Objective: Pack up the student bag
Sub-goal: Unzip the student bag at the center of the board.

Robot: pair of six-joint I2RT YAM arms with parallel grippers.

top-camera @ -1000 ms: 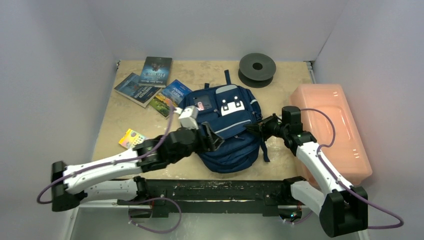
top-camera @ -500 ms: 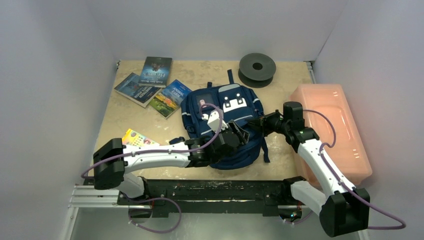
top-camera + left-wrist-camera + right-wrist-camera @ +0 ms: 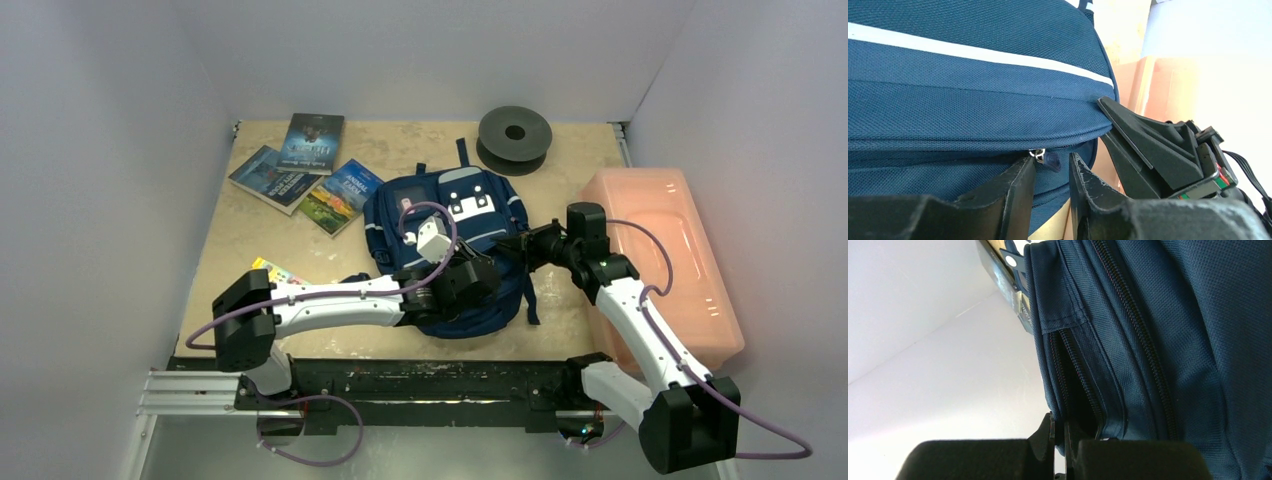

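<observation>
Left arm reaches low across, left pincer (image 3: 1052,167) a sliver apart; right arm is bent, right pincer (image 3: 1059,422) pinching the student bag (image 3: 480,228).

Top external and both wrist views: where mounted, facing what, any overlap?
Top external: above and behind the bases, looking down at the table; both arms show, at the student bag.
Left wrist: on the left arm, facing the bag's side; zipper pull between its open left tool; right tool visible.
Right wrist: on the right arm, facing the bag's zippers; own tool pinching the edge.
Shared: all see the bag; top and left wrist both catch the right tool and pink box.
</observation>
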